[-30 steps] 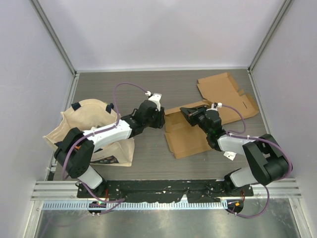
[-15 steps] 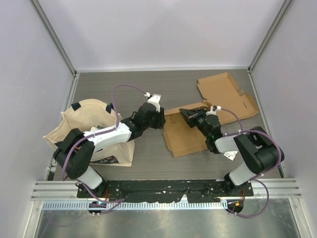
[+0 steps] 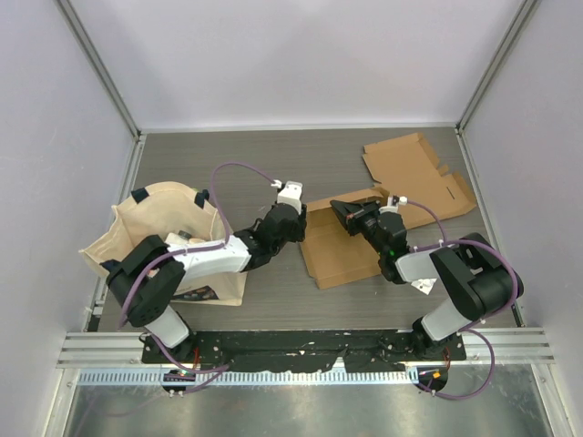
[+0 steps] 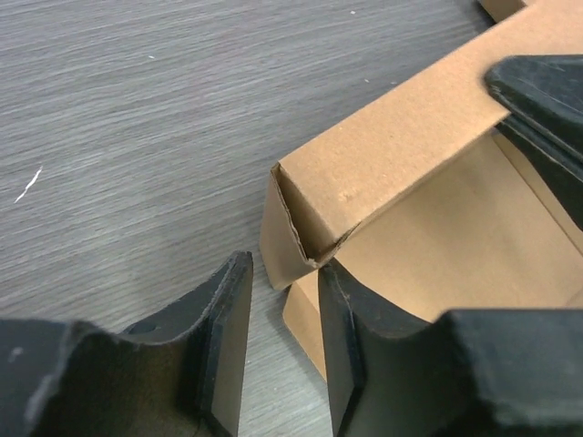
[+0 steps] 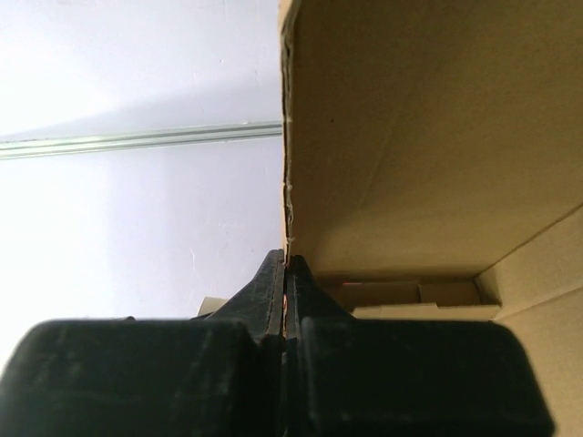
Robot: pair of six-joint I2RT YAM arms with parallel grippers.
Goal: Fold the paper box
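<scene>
The paper box (image 3: 344, 248) is a brown cardboard blank lying partly folded mid-table, with its far wall standing up. My right gripper (image 3: 337, 207) is shut on the top edge of that wall; the right wrist view shows the cardboard edge (image 5: 288, 218) pinched between the jaws (image 5: 287, 264). My left gripper (image 4: 283, 269) is open, low over the table at the box's left corner (image 4: 305, 223). That folded corner sits just ahead of the fingertips, close to the right finger (image 4: 342, 319). In the top view the left gripper (image 3: 303, 228) is at the box's left edge.
A beige cloth tote bag (image 3: 164, 237) lies at the left under my left arm. A second flat cardboard blank (image 3: 414, 173) lies at the back right. Enclosure walls and metal posts ring the table.
My left arm has turned its wrist a little, keeping its open jaws at the box's left corner. The right gripper has kept its hold while the box shifted slightly.
</scene>
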